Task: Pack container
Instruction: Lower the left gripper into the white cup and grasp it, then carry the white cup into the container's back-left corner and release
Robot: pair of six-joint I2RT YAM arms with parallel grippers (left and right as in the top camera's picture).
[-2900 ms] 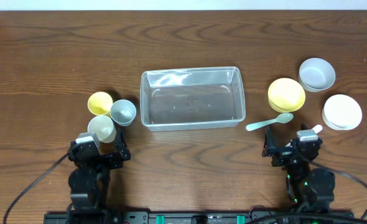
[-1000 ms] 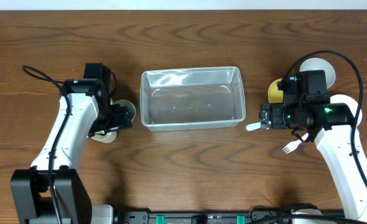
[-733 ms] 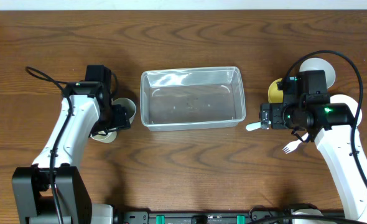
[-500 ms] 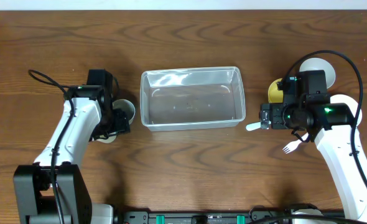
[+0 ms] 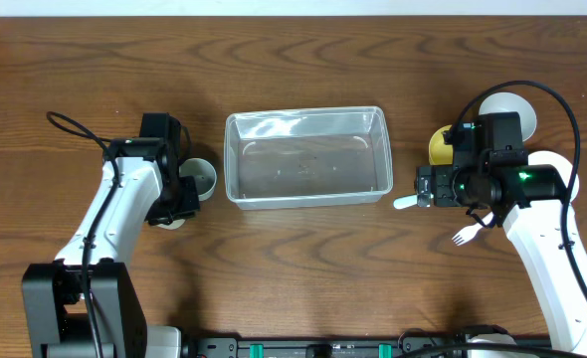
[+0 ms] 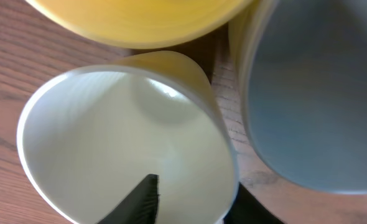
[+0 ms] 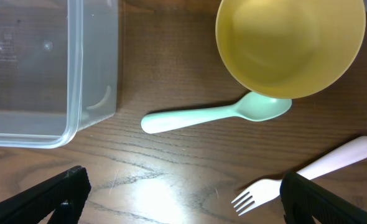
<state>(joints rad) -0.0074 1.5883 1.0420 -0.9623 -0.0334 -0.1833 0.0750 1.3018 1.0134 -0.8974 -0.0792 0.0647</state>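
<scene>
The clear container (image 5: pixel 303 157) stands mid-table with nothing in it; its corner (image 7: pixel 46 68) shows in the right wrist view. My left gripper (image 5: pixel 179 199) is down over a cluster of cups. One finger (image 6: pixel 143 199) is inside the cream cup (image 6: pixel 127 137), and the other sits outside its wall. A gap remains between the inner finger and the wall. A yellow cup (image 6: pixel 140 18) and a grey-blue cup (image 6: pixel 320 93) crowd against it. My right gripper (image 7: pixel 196 199) hangs wide open over bare wood, just short of a mint spoon (image 7: pixel 214 115).
A white fork (image 7: pixel 308 177) lies beside the right finger, and a yellow bowl (image 7: pixel 289 43) sits beyond the spoon. A white bowl (image 5: pixel 507 104) shows behind the right arm. The grey cup (image 5: pixel 202 177) stands between the left arm and the container.
My left gripper has sunk onto the cream cup and its jaws have narrowed round the cup's wall. The left arm turned as it came down. The right arm has moved and turned a lot.
</scene>
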